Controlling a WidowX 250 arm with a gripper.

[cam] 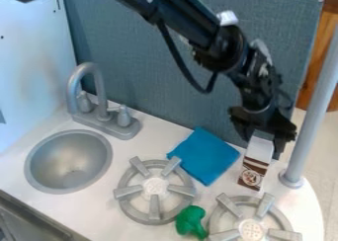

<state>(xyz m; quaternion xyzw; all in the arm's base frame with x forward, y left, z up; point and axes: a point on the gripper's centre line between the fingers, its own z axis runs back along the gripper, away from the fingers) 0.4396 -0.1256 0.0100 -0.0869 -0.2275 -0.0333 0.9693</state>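
Observation:
At the right, near the counter's back edge, the black gripper (265, 130) hangs down over the top of a brown and white carton (255, 164). It overlaps the carton's upper end, and part of that end is hidden behind it. The carton is roughly upright, leaning slightly, with its printed brown face toward the camera. Left of the carton, a blue cloth (204, 156) lies flat on the counter. A green toy broccoli (190, 221) lies between the two burners, lower and left of the carton.
Two grey burners, the left one (154, 211) and the right one (226, 203), stand in front. A grey pole (313, 121) rises just right of the gripper. The sink (68, 161) and faucet (100, 94) are at the left, with a blue-grey panel (151, 67) behind.

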